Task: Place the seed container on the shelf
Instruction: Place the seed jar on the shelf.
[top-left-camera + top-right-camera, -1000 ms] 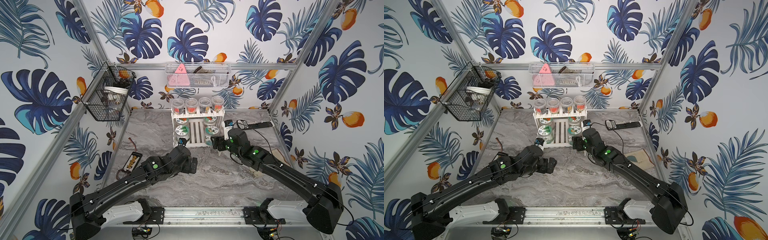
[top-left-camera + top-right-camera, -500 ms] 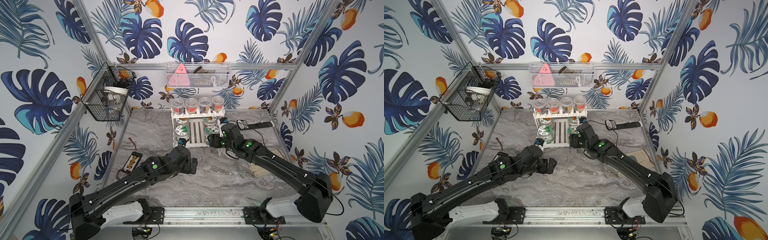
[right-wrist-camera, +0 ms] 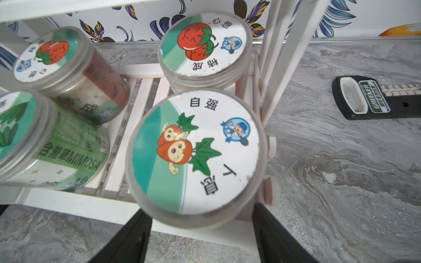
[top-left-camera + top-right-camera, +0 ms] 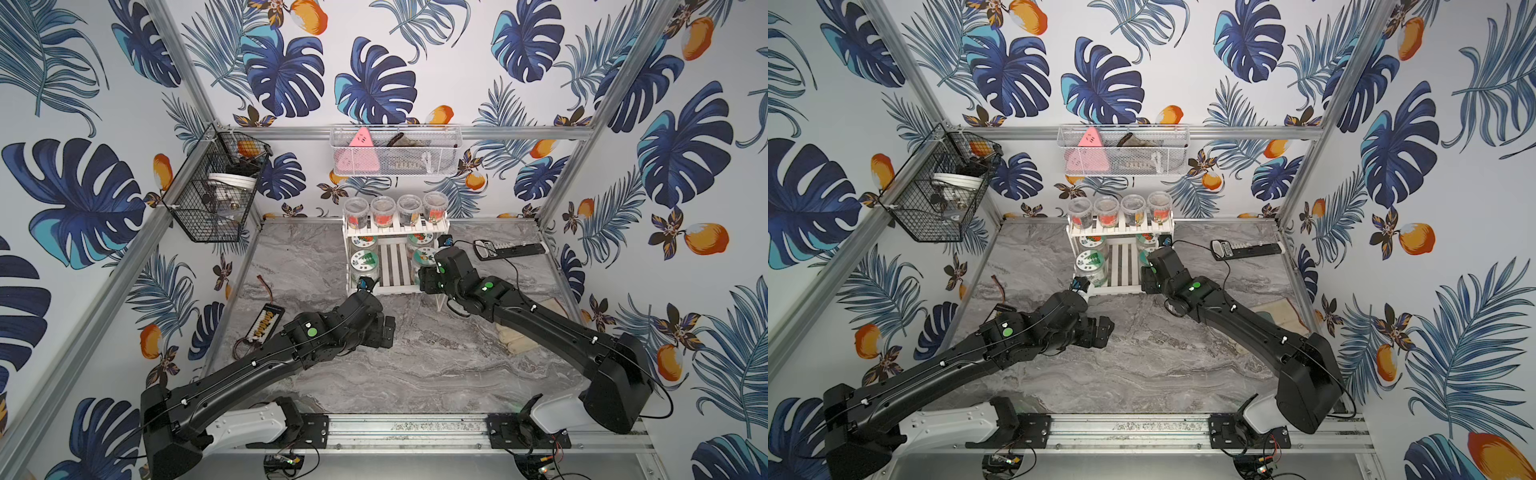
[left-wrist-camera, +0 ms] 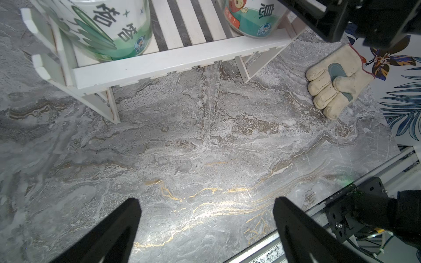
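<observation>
The seed container [image 3: 196, 154], a clear jar with a radish-cartoon lid, stands at the front right corner of the shelf's [image 3: 79, 205] lower tier. My right gripper [image 3: 201, 210] has one black finger on each side of the jar. The lid hides whether the fingers touch it. In both top views the right gripper [image 4: 424, 272] reaches onto the white shelf [image 4: 395, 286] [image 4: 1121, 286] from the front right. My left gripper [image 5: 206, 200] [image 4: 388, 328] hangs open and empty over the marble floor in front of the shelf [image 5: 173, 61].
A mimosa jar [image 3: 57, 145] and two tomato jars [image 3: 202, 43] share the lower tier; several small cups [image 4: 395, 208] line the upper one. A glove [image 5: 335, 86] lies to the right. A black tool [image 3: 376, 98] lies behind. A black wire basket [image 4: 216, 187] and white mesh basket [image 4: 395, 153] hang on the walls.
My right arm has shifted only slightly, its gripper still at the shelf's front right corner. The left arm has stayed put.
</observation>
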`<state>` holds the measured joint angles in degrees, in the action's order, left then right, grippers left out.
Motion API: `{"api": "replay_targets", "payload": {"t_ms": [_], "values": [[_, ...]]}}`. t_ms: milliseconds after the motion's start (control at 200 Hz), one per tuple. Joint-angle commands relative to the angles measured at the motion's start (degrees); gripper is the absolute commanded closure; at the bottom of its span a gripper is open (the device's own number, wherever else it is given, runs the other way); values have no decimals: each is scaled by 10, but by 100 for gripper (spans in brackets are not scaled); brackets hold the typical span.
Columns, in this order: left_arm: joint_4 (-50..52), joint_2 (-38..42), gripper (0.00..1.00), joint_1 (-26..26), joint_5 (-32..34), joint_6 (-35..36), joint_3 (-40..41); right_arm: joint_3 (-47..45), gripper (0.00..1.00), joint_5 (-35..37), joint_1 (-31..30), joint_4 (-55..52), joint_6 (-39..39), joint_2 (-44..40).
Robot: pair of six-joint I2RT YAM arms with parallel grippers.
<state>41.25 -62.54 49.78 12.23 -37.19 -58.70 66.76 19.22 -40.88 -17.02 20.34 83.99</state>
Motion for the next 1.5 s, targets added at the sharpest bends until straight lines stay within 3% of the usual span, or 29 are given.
{"api": "replay_targets", "payload": {"t_ms": [0, 746, 1491], "values": [[8, -3, 1, -1, 2, 14, -5, -4, 27, 17, -1, 38, -20, 3], [7, -7, 1, -1, 3, 12, -1, -64, 29, 4, -1, 133, -98, -3], [6, -3, 1, -1, 2, 10, 3, -74, 29, 21, -1, 150, -89, -4]]}}
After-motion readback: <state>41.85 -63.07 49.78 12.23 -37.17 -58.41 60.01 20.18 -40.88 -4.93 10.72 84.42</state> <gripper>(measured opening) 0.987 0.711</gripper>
